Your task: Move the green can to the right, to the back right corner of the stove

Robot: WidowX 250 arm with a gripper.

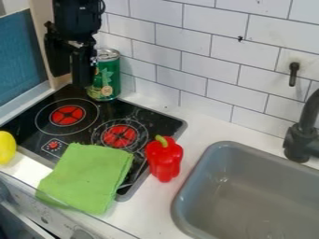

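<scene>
Hanging claw [70, 79], parted, seemingly beside green can [108, 78]

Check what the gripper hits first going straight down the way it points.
Probably the black cooktop, near its back corner. The green can stands close beside that line; depth is unclear.

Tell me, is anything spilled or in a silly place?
The green cloth looks odd: it lies over the front edge of the stove, where cloths don't usually go. The red pepper sits at the right edge. I see no spill, and the can stands upright.
</scene>
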